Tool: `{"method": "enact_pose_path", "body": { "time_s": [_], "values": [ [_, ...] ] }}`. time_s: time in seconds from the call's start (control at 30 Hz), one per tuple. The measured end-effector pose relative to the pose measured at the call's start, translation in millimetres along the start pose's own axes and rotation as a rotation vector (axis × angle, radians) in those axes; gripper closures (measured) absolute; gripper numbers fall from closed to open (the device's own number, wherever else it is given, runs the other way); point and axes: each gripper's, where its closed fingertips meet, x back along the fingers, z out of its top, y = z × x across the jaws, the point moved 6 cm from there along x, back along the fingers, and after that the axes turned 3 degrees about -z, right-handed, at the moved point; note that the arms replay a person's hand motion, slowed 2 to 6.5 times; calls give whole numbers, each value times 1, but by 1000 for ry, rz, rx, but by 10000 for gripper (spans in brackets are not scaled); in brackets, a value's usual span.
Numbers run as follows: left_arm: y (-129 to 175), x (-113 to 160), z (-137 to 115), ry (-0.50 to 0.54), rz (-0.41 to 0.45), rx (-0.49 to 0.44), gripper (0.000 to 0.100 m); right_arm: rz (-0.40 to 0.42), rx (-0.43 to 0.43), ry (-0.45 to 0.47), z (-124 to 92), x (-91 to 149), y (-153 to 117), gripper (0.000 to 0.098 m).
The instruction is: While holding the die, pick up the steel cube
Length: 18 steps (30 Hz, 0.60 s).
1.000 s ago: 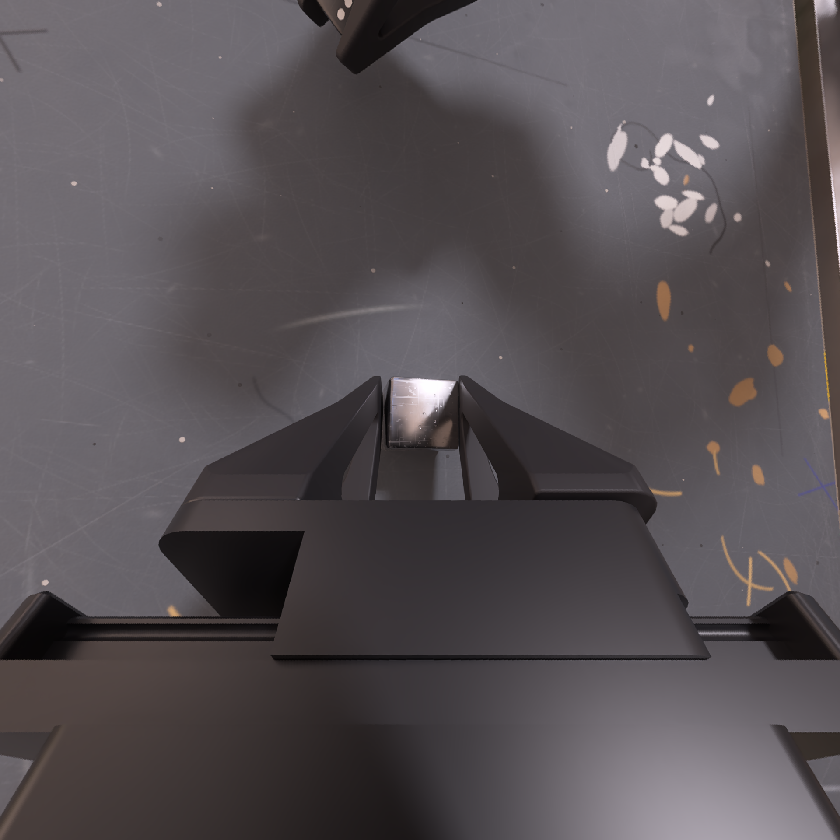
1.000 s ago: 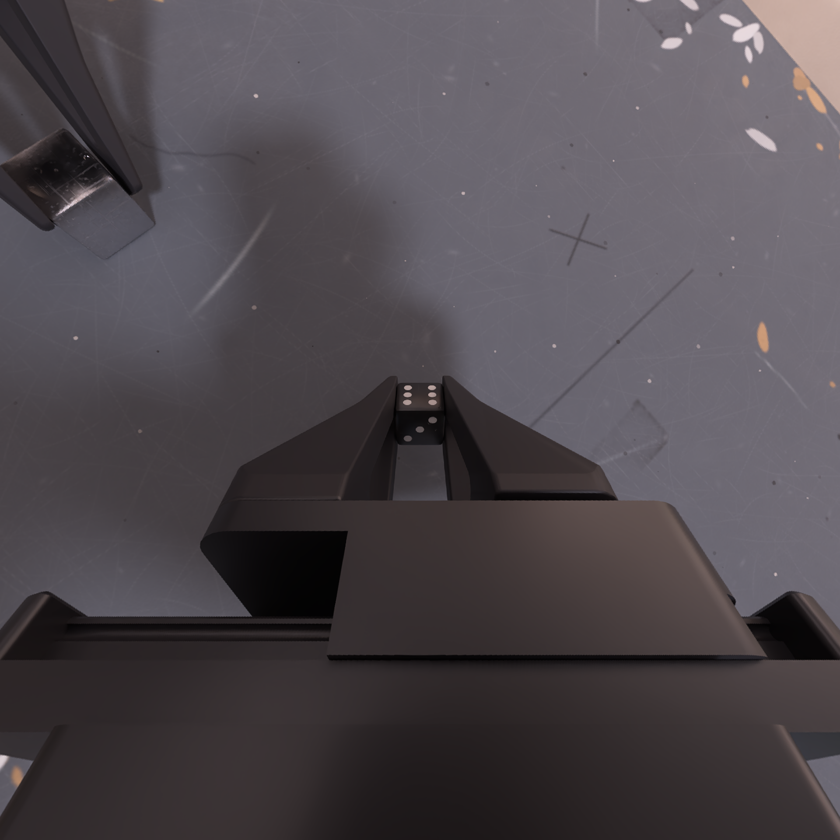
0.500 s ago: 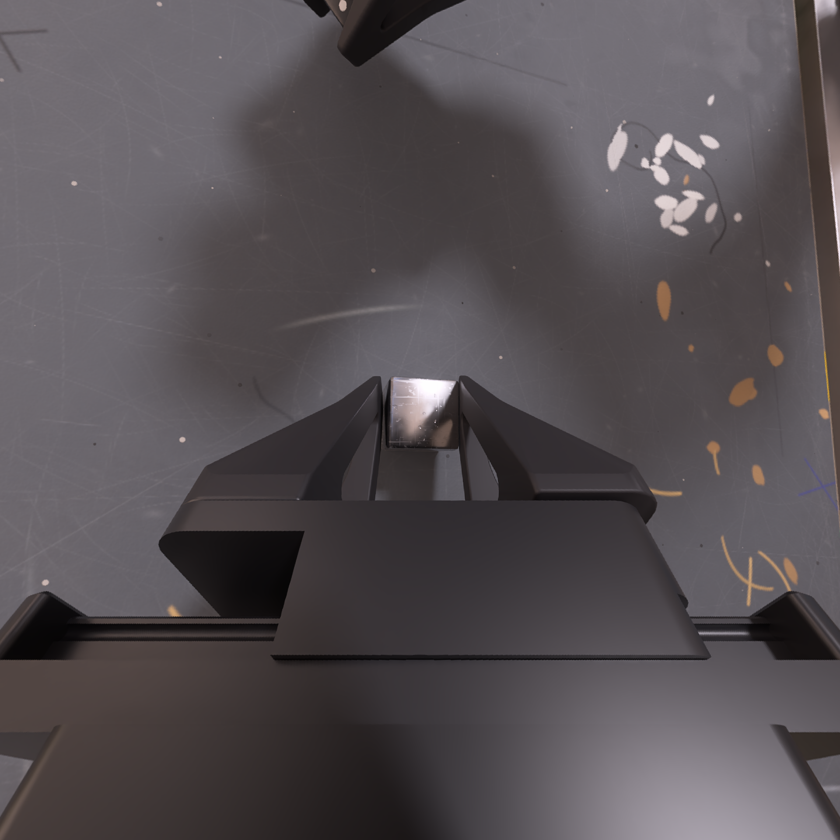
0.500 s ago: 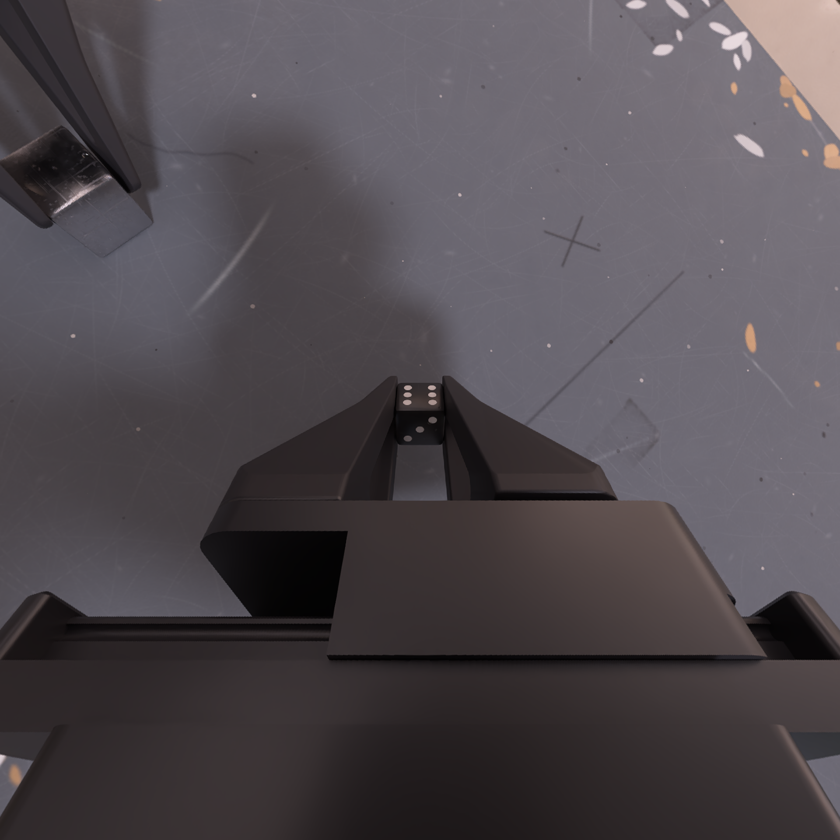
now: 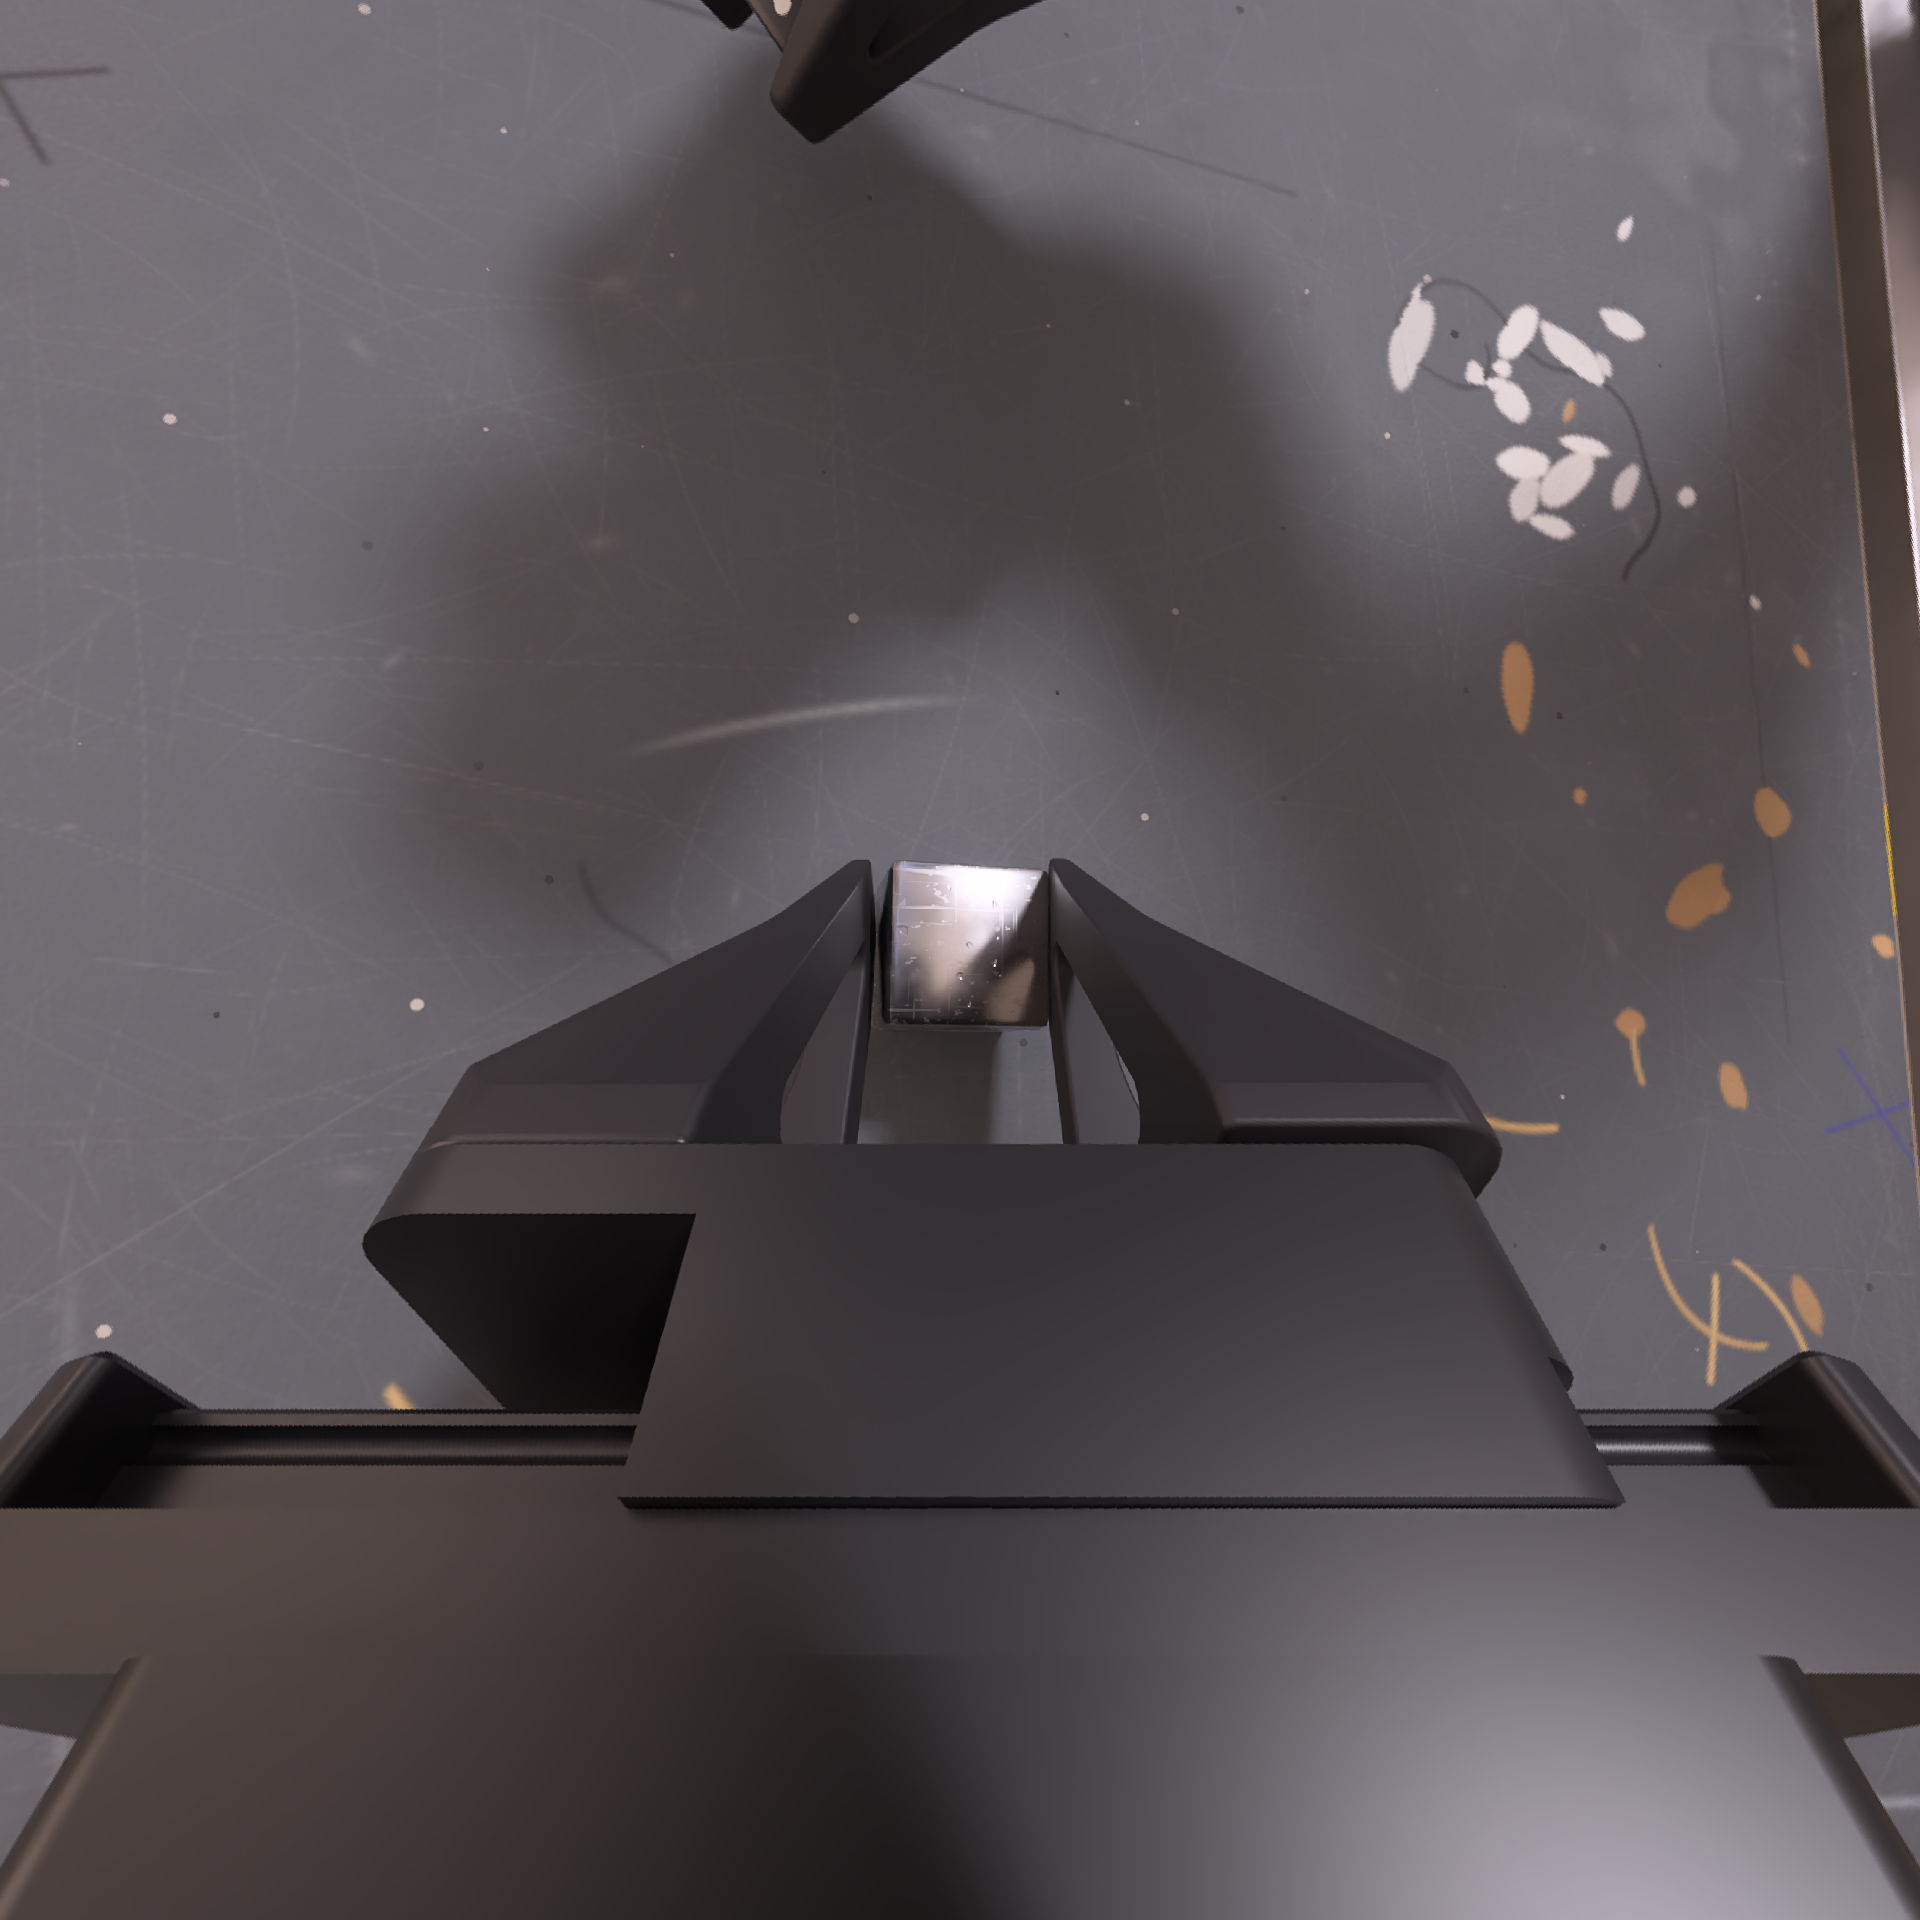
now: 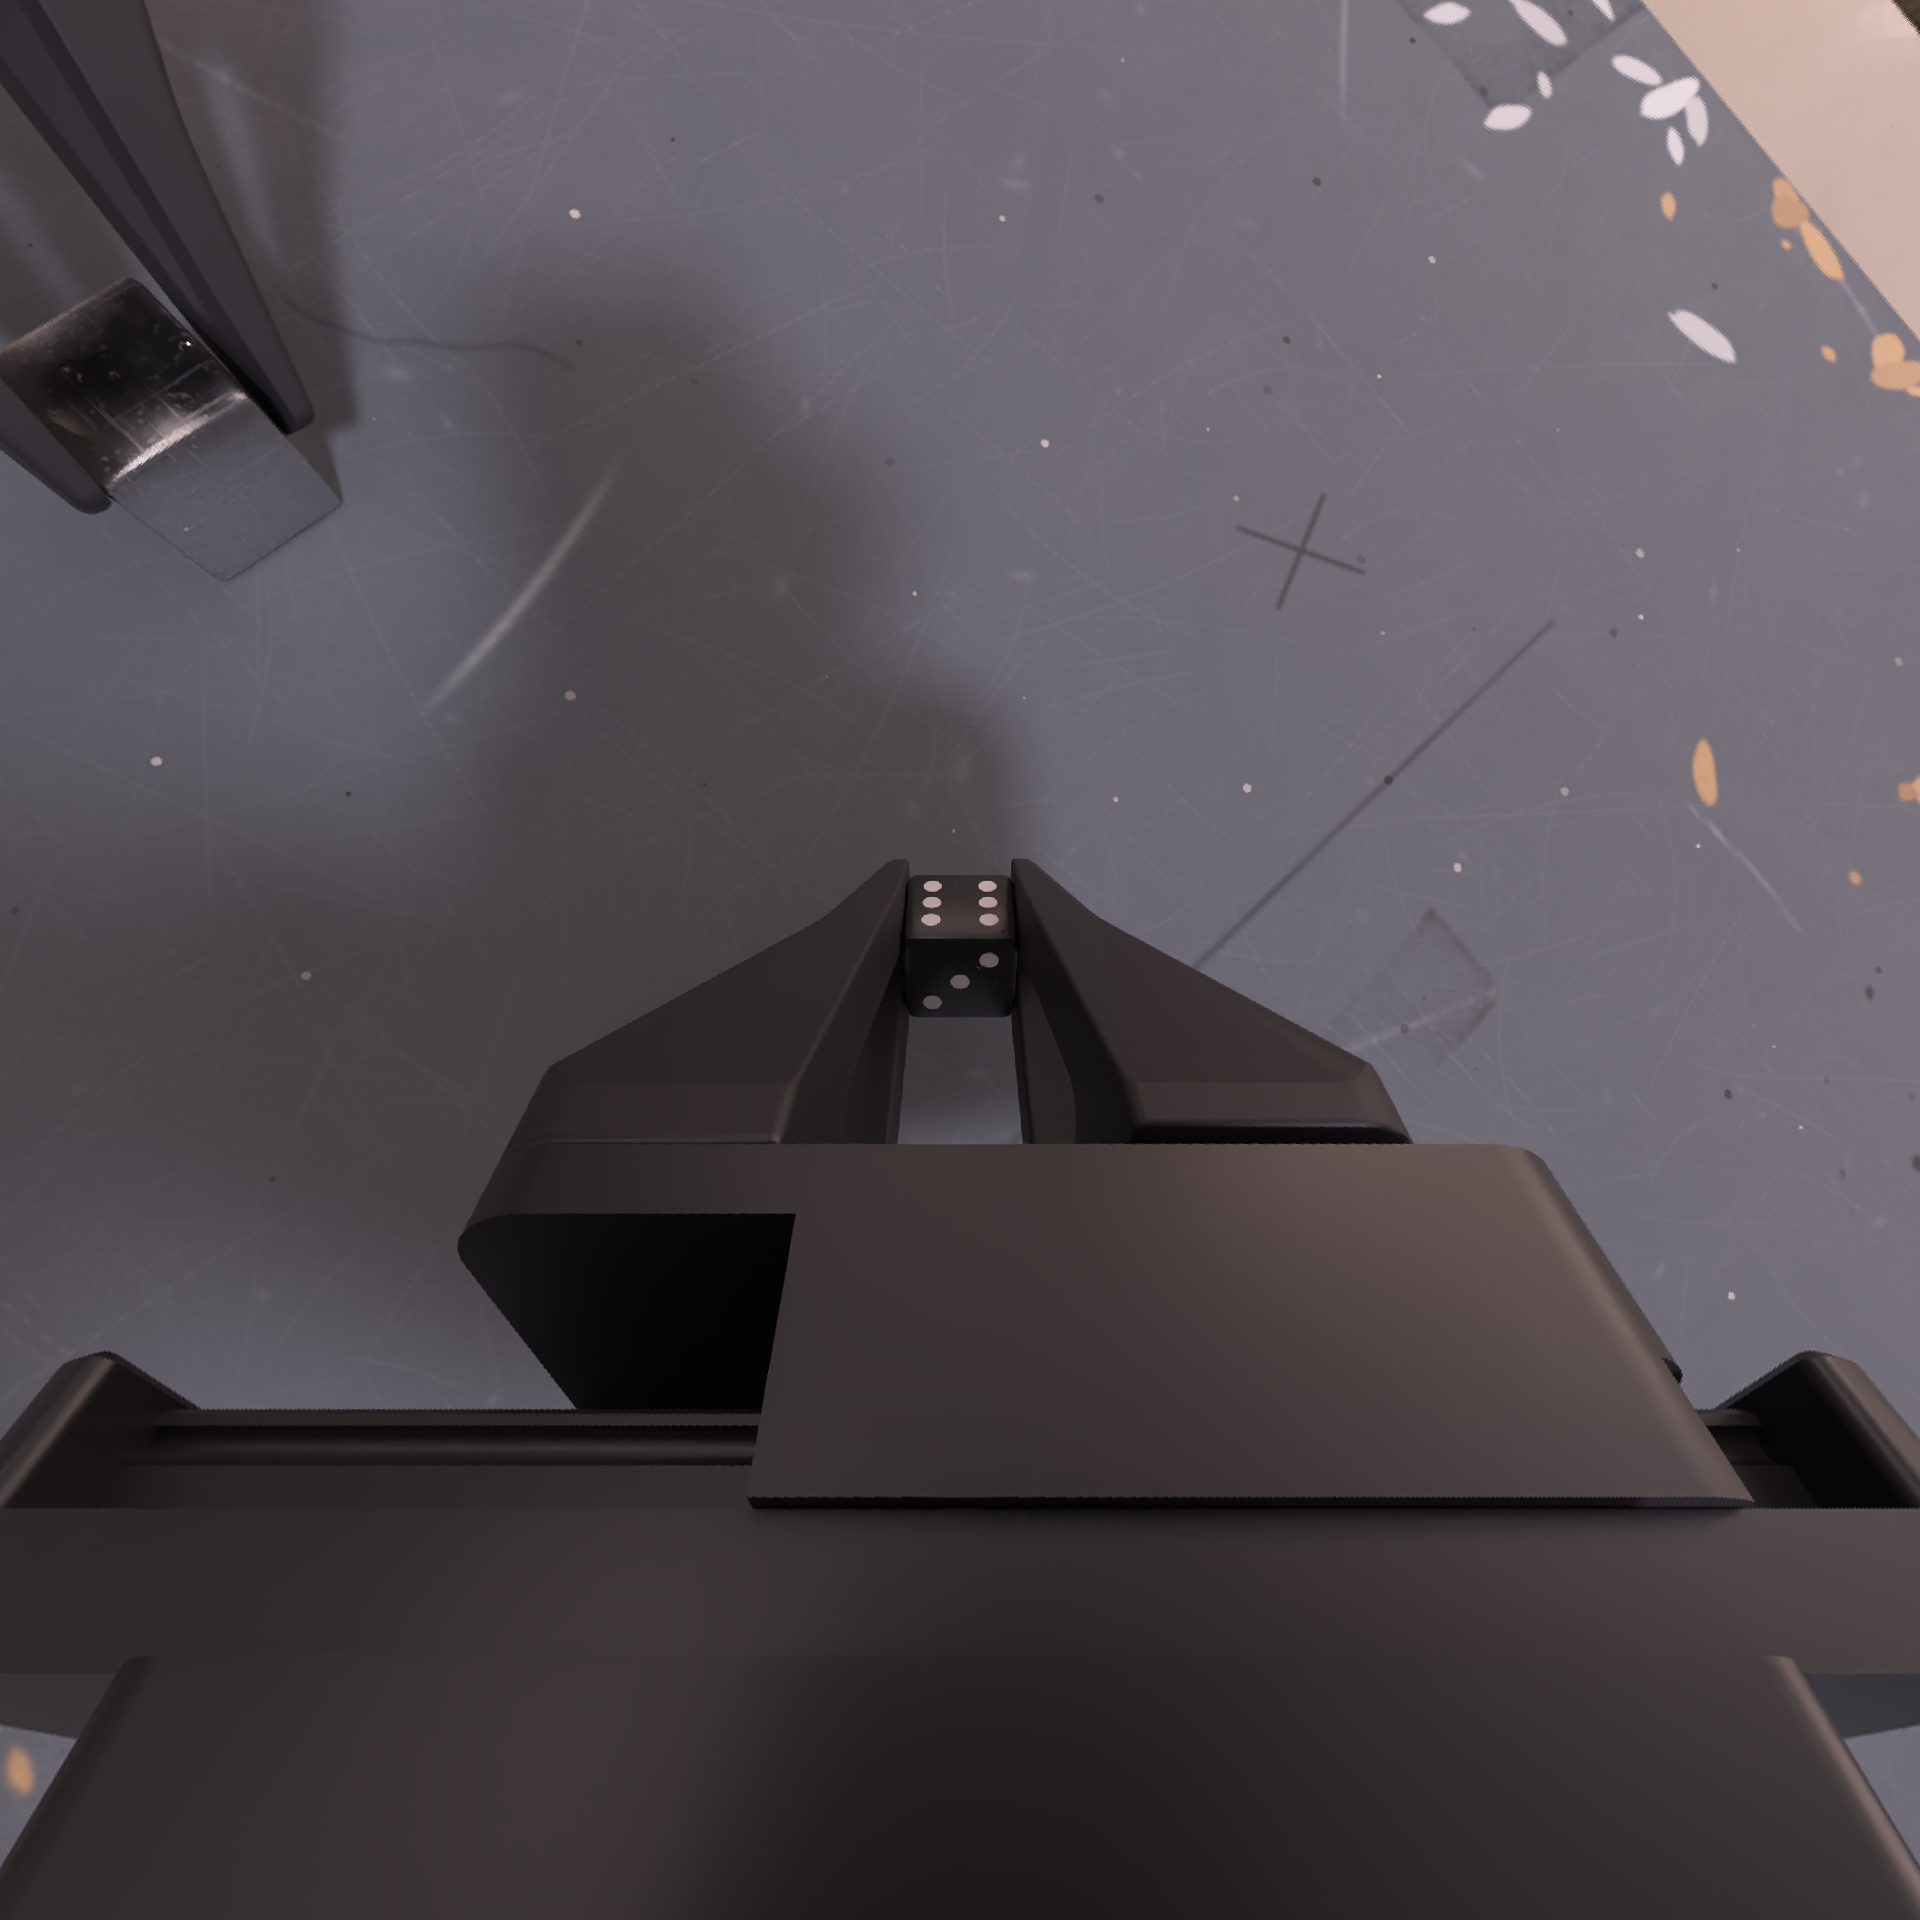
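Steel cube (image 5: 962, 956) sits right between the jaws of the left gripper (image 5: 961, 940), up near their tips. Both jaws press flat on its sides, one on each side, closed just as wide as the cube. Its shiny top face shows between them, and its far end is about level with the tips. A shadow lies on the bench (image 5: 312, 623) right by it, and the cube still rests on the bench, not yet lifted.

In the right wrist view, the die (image 6: 959, 945) sits the same way between the jaws of the right gripper (image 6: 959, 935). These jaws are closed much tighter, because the die is small. It is black with white dots. One face shows six dots and the next face shows three. It too is near the tips.

Farther out in that view, the steel cube shows again at the top left, pinched by the other gripper's dark fingers (image 6: 223, 312).

In the left wrist view, part of the right gripper pokes in at the top edge.

All around lies the grey bench, scratched, with white paint spots (image 5: 1548, 416) and orange paint spots (image 5: 1699, 894) near its right edge.
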Motion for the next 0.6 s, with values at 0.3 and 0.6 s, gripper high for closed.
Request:
{"method": "enact_pose_path", "body": {
  "time_s": [0.3, 0.6],
  "values": [
    [-1, 0, 1, 3, 3, 9, 724, -3, -4, 13, 2, -1, 4, 819],
    [-2, 4, 2, 49, -6, 26, 724, -5, -7, 18, 2, -2, 6, 819]
  ]
}}
